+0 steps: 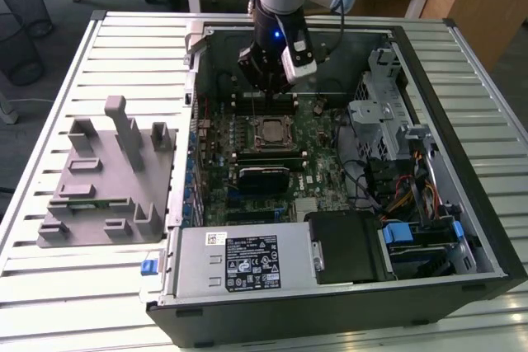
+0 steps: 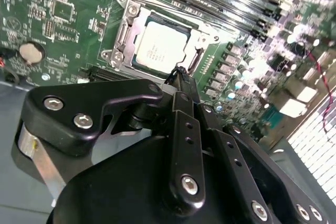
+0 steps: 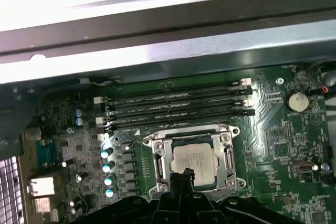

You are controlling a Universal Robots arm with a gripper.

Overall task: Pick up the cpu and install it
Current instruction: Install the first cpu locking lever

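Cpu (image 3: 193,159) sits in socket (image 3: 192,162); gripper (image 2: 178,77) above.

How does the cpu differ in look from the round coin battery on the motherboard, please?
The cpu is square, while the coin battery is round. The cpu is the larger and sits inside the metal socket frame; the coin battery sits apart from that frame, out on the green motherboard. Both have pale, silvery metal tops and lie flat.
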